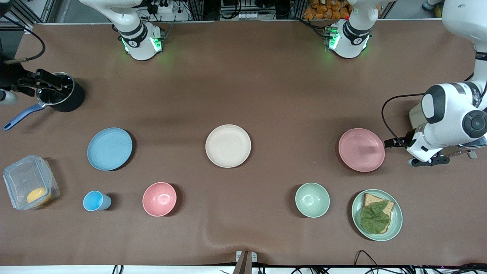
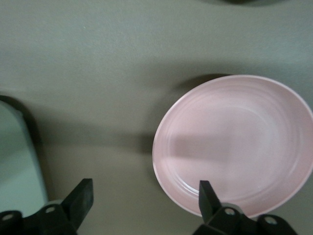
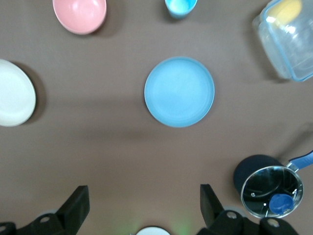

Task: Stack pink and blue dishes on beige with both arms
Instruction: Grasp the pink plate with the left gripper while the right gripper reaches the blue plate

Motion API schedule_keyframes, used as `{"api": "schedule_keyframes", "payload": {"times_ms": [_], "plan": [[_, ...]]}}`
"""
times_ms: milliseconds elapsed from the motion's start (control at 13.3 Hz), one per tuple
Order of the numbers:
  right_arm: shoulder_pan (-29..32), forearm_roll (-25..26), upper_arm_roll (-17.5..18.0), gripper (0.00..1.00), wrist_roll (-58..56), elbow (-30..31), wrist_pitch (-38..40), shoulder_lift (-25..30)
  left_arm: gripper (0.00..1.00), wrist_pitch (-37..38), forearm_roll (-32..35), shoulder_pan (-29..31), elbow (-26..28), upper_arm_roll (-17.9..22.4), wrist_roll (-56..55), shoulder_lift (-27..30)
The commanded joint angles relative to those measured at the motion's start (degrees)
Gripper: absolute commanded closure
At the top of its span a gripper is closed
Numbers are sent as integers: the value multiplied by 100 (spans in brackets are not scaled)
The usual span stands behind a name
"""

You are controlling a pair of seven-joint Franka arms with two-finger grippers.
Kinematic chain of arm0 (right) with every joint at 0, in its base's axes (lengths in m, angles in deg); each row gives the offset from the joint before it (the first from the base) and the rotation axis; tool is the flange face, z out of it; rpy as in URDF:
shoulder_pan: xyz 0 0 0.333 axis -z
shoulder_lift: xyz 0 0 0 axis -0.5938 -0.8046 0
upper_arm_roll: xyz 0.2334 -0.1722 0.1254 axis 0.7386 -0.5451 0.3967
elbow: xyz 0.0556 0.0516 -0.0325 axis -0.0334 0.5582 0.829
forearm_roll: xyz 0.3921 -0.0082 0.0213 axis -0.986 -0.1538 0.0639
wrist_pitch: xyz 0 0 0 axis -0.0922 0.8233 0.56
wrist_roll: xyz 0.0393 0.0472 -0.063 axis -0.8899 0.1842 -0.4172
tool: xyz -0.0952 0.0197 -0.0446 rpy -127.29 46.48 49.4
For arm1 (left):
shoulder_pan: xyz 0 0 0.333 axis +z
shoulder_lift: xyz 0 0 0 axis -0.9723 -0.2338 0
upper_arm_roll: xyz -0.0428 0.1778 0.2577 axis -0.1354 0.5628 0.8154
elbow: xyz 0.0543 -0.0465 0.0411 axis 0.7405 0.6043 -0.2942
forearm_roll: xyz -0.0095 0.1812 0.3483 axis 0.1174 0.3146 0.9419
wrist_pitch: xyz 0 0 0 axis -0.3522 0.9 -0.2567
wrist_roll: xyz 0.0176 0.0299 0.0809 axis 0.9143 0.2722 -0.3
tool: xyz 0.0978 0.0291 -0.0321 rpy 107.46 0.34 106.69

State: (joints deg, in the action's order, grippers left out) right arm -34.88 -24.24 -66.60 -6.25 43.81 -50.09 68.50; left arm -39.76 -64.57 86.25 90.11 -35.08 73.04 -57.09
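Left arm: enters at the left arm's end of the table, elbow bent, wrist low beside the pink plate [image 1: 361, 149].
Left gripper [image 2: 146, 198]: just off the pink plate's rim, at about 3 o'clock of the plate in the front view; fingers [image 2: 80, 196] spread wide, holding nothing; in its wrist view one finger overlaps the plate's edge, the other is over bare cloth.
Right arm: reaches off the table edge at the right arm's end, near the pot [image 1: 61, 95]; only dark parts and a bit of white of it show in the front view.
Right gripper [image 3: 144, 205]: raised high over the table, fingers [image 3: 76, 203] wide apart and empty; blue plate [image 1: 109, 148] at about 12 o'clock in its wrist view.
Beige plate [image 1: 228, 145]: mid-table, bare, flat on the cloth.
Blue plate: at 9 o'clock of the beige plate, well apart, toward the right arm's end.
Pink plate: at 3 o'clock of the beige plate, well apart, toward the left arm's end.
Pink bowl [image 1: 159, 199]: nearer the camera, between blue and beige plates.
Cup [image 1: 96, 200]: beside the pink bowl, at 6 o'clock of the blue plate.
Box [image 1: 30, 186]: clear, with something yellow inside, at the right arm's end.
Pot: black, blue handle, at 11 o'clock of the blue plate.
Green bowl [image 1: 312, 199]: nearer the camera, between beige and pink plates.
Green plate [image 1: 395, 224]: bread and a leaf on it, at 6 o'clock of the pink plate.
In the way: nothing lies between the three plates.
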Motion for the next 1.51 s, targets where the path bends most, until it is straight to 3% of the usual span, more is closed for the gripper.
{"api": "schedule_keyframes", "payload": {"times_ms": [0, 452, 678, 1130, 1281, 1432], "plan": [[38, 53, 44, 0, -149, -55, 248, -398, 10, -185, 59, 42, -26, -65, 66, -270], [143, 1, 36, 0, -123, -55, 522, -969, 19, -370, 41, 43, -26, -65, 66, -631], [319, -35, 27, 0, -70, -64, 338, -1084, 27, -458, 41, 51, -35, -65, 66, -737], [425, -35, 44, 0, -149, -56, 362, -1137, 33, -528, 41, 113, -35, -65, 66, -921], [294, -43, 53, 0, -324, -73, 731, -1128, 44, -528, 41, 122, -43, -65, 75, -921], [74, -139, 62, 0, -457, -99, 951, -1076, 67, -528, 41, 122, -52, -74, 83, -921]]}}
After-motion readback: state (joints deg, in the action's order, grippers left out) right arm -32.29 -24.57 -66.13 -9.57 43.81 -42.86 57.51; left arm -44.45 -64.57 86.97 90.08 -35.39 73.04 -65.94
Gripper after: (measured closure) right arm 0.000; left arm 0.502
